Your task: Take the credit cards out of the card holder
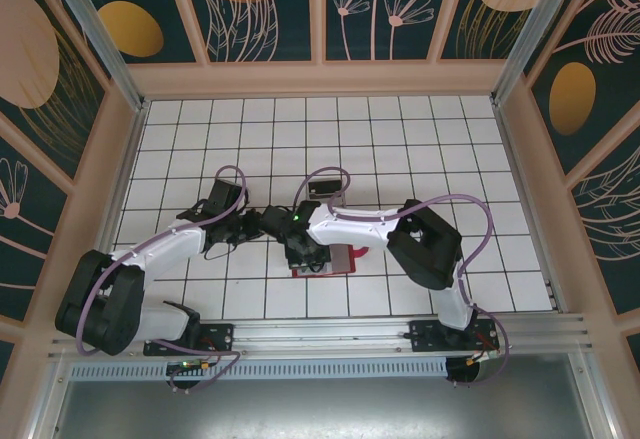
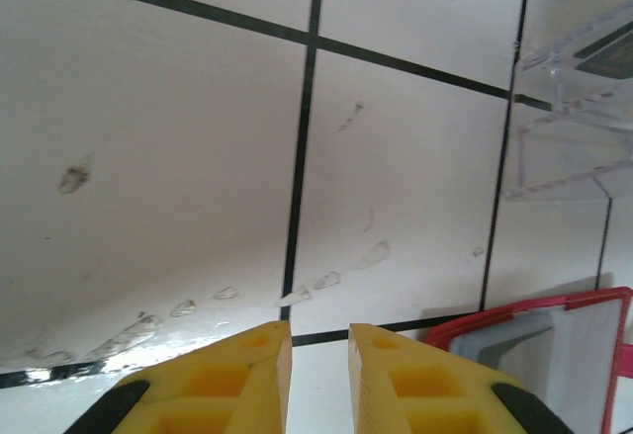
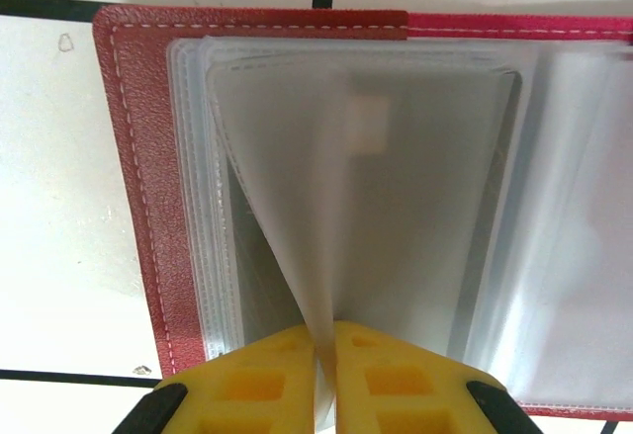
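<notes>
— So, where is the left gripper (image 2: 318, 333)?
— In the top view it is at 9 o'clock of the card holder (image 1: 342, 259), low over the white tiled table (image 2: 178, 157). Its yellow fingers sit almost together with a slim gap between them and nothing in it.
— And from its own camera?
— The card holder's red corner lies at 4 o'clock. The transparent box (image 2: 579, 108) is at 2 o'clock with something dark inside; I cannot tell whether that is a card.
— The right gripper (image 3: 324, 330)?
— It is over the open card holder, at 6 o'clock of its wrist view. It is clamped on one clear sleeve (image 3: 376, 236), which is lifted off the stack.
— The credit cards?
— The sleeves are cloudy. A pale square shows through near 12 o'clock, but I cannot make out a card.
</notes>
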You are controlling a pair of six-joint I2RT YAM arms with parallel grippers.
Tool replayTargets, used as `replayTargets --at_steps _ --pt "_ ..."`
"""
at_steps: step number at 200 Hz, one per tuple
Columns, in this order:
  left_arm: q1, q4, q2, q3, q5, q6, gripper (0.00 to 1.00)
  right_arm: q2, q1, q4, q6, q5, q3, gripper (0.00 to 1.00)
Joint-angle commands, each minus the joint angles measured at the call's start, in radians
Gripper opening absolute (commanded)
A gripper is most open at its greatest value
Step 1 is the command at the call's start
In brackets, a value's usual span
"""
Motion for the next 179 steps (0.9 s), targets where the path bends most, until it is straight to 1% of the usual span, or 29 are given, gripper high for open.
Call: replayTargets --at_steps 1,83,130,179 --pt "0.003 0.034 0.014 -0.006 0.051 -0.006 0.25 -0.059 -0.011 -0.051 0.018 0.051 -0.018 0.12" --pt "0.002 0.039 0.051 0.014 0.08 -0.003 0.26 -0.117 -0.027 -0.127 0.038 0.111 -0.056 0.14" --pt "-0.008 0.014 0.077 0.05 0.086 0.016 0.26 -0.168 -0.044 -0.168 0.064 0.152 -0.099 0.19" --pt "-0.028 0.003 0.107 0.087 0.09 0.02 0.26 -0.231 -0.076 -0.171 0.093 0.177 -0.194 0.24"
